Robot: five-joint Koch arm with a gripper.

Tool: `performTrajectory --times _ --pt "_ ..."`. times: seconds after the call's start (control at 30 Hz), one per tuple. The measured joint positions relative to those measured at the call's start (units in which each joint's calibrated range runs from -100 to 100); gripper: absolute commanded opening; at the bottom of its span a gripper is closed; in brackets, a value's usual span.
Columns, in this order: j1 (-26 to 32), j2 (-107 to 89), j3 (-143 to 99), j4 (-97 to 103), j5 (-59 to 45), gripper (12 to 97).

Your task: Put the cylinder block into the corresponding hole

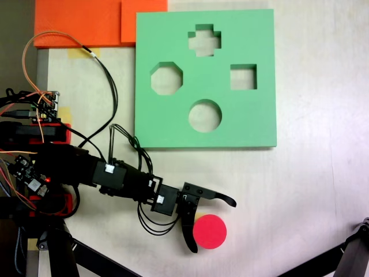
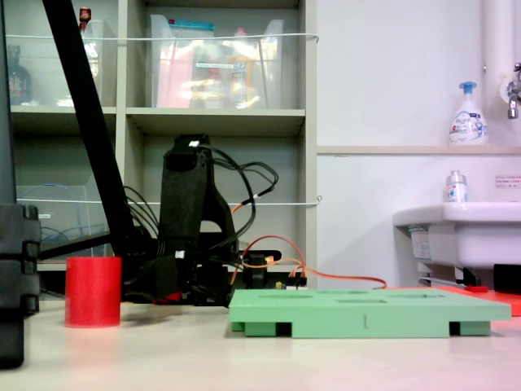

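Observation:
The red cylinder block (image 1: 209, 231) stands upright on the pale table near the front, well below the green foam board (image 1: 253, 115). My black gripper (image 1: 214, 226) is open, its two curved fingers reaching around the block's left side, one above it and one along it. The circular hole (image 1: 205, 115) is in the lower middle of the board, with the octagonal cut-out (image 1: 166, 79) up to its left and the square one (image 1: 243, 77) up to its right. In the low fixed view the block (image 2: 93, 291) stands left of the arm (image 2: 191, 220) and the board (image 2: 366, 311) lies flat on the right.
Orange foam sheets (image 1: 81, 23) lie at the board's top left. The arm's base and loose cables (image 1: 34, 150) fill the left side. Black stand legs cross the bottom corners (image 1: 357, 248). A cross cut-out (image 1: 204, 40) is at the board's top. A shelf (image 2: 220, 122) and a sink (image 2: 456, 228) stand behind.

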Motion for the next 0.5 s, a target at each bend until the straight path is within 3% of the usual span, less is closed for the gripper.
performTrajectory --times 0.17,0.4,0.5 --pt "0.63 0.55 0.69 -0.59 0.0 87.4" --pt "0.49 0.41 0.69 -0.59 0.0 64.4" --pt "0.49 0.27 -0.69 -0.59 0.0 61.6"
